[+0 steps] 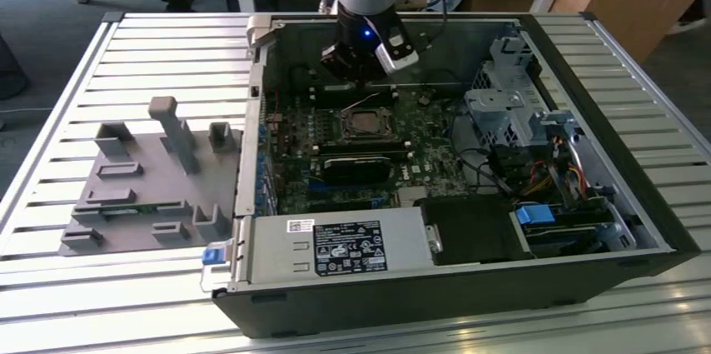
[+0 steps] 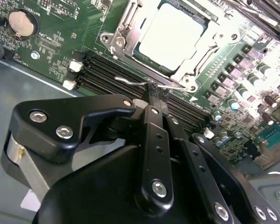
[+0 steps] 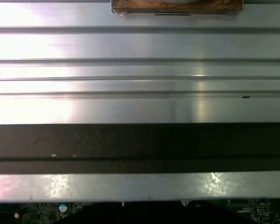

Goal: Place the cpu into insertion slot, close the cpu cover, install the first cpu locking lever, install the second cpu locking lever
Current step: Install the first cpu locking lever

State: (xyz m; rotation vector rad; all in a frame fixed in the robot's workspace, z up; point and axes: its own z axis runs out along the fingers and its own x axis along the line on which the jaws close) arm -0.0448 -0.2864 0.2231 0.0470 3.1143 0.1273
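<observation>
Black two-finger gripper (image 2: 150, 91): fingers pressed together, tips right on a thin silver wire locking lever (image 2: 130, 80). Can't tell if they nip it or just press on it. The lever's long axis runs crosswise to the fingers, along the nearest edge of the socket and parallel to the long black memory slots (image 2: 107, 74) under the tips.

The flat square cpu with pale silvery face (image 2: 175, 37) lies just beyond the fingertips, straight ahead. It is seated in the small square black insertion slot (image 1: 345, 121). The thin silver-grey metal cpu cover frame (image 2: 203, 51) lies flat around it and looks closed, with the chip face showing through the cut-out.

A green motherboard (image 2: 56, 42) surrounds the socket, inside an open black computer case (image 1: 444, 296) on a slatted metal counter (image 1: 111, 54).
</observation>
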